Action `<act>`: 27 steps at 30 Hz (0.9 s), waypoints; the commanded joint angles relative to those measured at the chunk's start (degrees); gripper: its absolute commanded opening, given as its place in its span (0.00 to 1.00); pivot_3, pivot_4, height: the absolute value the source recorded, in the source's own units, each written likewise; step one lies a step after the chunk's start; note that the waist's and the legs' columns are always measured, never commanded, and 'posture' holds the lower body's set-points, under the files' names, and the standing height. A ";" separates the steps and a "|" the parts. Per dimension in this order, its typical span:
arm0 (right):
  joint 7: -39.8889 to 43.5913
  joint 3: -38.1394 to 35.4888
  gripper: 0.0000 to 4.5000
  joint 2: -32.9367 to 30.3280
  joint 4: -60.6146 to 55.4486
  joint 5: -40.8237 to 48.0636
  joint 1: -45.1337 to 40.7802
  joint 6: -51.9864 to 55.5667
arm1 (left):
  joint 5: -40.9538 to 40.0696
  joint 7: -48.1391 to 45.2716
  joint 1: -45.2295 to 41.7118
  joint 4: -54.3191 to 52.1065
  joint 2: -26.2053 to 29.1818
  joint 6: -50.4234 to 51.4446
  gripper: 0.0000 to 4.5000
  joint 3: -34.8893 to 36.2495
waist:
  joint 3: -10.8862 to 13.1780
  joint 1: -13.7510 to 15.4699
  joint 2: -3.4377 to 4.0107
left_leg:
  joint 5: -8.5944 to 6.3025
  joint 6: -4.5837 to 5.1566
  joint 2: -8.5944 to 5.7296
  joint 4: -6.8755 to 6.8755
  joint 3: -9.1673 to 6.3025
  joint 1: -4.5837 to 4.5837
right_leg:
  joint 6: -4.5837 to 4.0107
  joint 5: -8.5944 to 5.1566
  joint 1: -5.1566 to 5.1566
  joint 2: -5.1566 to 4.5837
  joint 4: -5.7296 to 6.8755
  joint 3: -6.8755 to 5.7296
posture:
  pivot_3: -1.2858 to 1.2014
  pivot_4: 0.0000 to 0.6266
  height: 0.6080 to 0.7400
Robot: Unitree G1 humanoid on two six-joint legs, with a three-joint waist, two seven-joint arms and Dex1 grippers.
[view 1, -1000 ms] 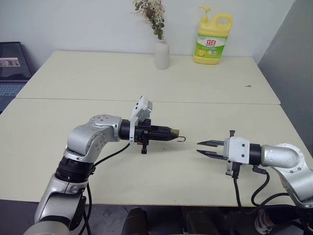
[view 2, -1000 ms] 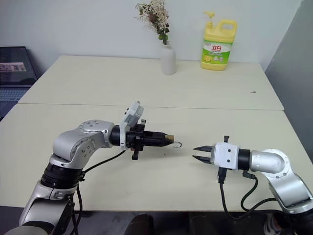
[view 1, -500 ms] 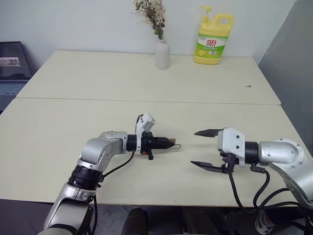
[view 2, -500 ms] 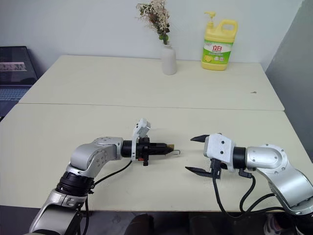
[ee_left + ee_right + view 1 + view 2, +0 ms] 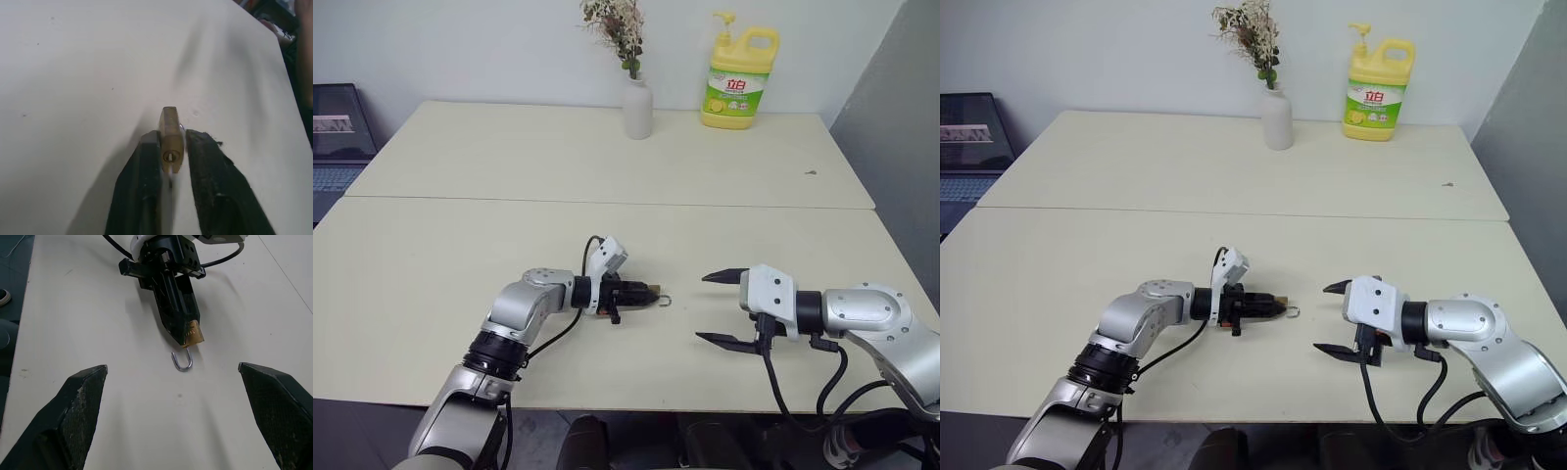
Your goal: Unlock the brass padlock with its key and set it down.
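From the head cameras I see my left gripper (image 5: 649, 291) low over the cream table (image 5: 460, 255), clamped on the brass padlock (image 5: 655, 289), while my right gripper (image 5: 717, 308) hangs nearby, fingers spread wide and empty. In the left wrist view the padlock sits pinched between both fingers (image 5: 146, 166). The right wrist view shows its silver shackle (image 5: 183, 362) swung open, hooking toward the table.

brass padlock (image 5: 195, 337) golden, shackle silver; left gripper (image 5: 182, 328) fingers black; table (image 5: 460, 255) cream.
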 commanded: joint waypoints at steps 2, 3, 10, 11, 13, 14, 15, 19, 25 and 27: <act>0.08 -1.56 1.00 -0.62 -1.41 -0.33 0.65 -1.29 | 2.83 -0.53 -1.18 2.09 0.38 -4.91 0.59 0.15 | 0.00 -0.02 0.00 | 0.00 0.00 0.00 0.00 0.00 0.01 | 0.00 0.00 0.00 0.00 0.00 -0.01 | 0.52 0.24 1.00; 0.16 -1.80 1.00 -0.76 -1.41 -0.35 1.02 -1.34 | 2.89 -0.82 -1.21 2.40 0.45 -5.28 0.66 0.34 | 0.00 -0.02 0.00 | 0.00 0.00 0.00 0.00 0.00 0.02 | 0.01 0.00 0.00 0.00 0.01 0.00 | 0.52 0.24 1.00; 0.54 -3.74 1.00 -2.26 -1.26 -0.41 4.19 -2.24 | 2.95 -3.17 -0.13 -0.64 3.19 -11.64 0.87 3.46 | 0.00 -0.10 0.00 | 0.00 0.00 0.01 0.00 0.01 0.02 | 0.02 0.00 0.00 0.00 0.01 0.00 | 0.52 0.24 1.00; 0.48 -4.00 1.00 -2.31 -1.06 -0.49 4.50 -2.36 | 3.88 -2.89 0.49 -1.81 4.47 -14.08 0.87 4.21 | 0.00 -0.12 0.00 | 0.00 0.00 0.01 0.00 0.00 0.02 | 0.02 0.00 0.00 0.00 0.01 -0.01 | 0.52 0.24 1.00; 0.40 -4.36 1.00 -2.26 -0.37 -0.86 4.87 -2.89 | 5.97 -2.49 2.12 -4.61 7.91 -18.15 0.87 5.32 | 0.00 -0.29 0.00 | 0.00 0.00 0.02 -0.02 0.02 0.02 | 0.02 -0.01 0.00 0.00 0.00 0.01 | 0.52 0.24 1.00; 0.38 -4.45 1.00 -2.21 0.05 -1.06 4.91 -3.22 | 6.15 -2.90 3.27 -6.62 9.83 -19.24 0.87 6.14 | 0.00 -0.33 0.00 | 0.00 0.00 0.04 -0.03 0.01 0.03 | 0.01 -0.01 -0.01 0.01 -0.01 0.01 | 0.52 0.24 1.00; 0.39 -4.54 1.00 -2.15 0.43 -1.16 4.92 -3.53 | 6.03 -3.41 4.84 -9.27 12.01 -19.68 0.87 7.17 | 0.00 -0.34 0.00 | 0.00 0.00 0.04 -0.04 0.01 0.03 | 0.01 -0.01 -0.02 0.01 -0.01 0.00 | 0.52 0.24 1.00; 0.54 -5.06 1.00 -1.55 2.28 -0.96 4.66 -4.50 | 4.32 -3.89 12.09 -19.65 19.45 -18.45 0.87 12.12 | 0.00 -0.29 0.00 | 0.00 0.00 0.06 -0.06 0.08 0.02 | 0.01 -0.02 -0.02 -0.02 -0.05 0.02 | 0.52 0.24 1.00; 1.88 -5.35 1.00 -0.65 5.49 -0.14 3.24 -6.14 | -0.15 -3.50 21.12 -28.94 23.57 -14.43 0.87 18.06 | 0.01 -0.04 0.00 | 0.00 -0.01 0.07 -0.05 0.15 0.03 | 0.02 -0.02 -0.02 -0.06 -0.06 0.01 | 0.52 0.24 1.00; 2.73 -5.13 1.00 -0.55 6.25 0.05 2.48 -6.57 | -0.77 -2.80 23.11 -30.97 24.25 -12.98 0.87 19.15 | 0.01 -0.06 0.00 | 0.00 -0.01 0.07 -0.05 0.18 0.03 | 0.02 -0.02 -0.03 -0.07 -0.06 0.01 | 0.52 0.24 1.00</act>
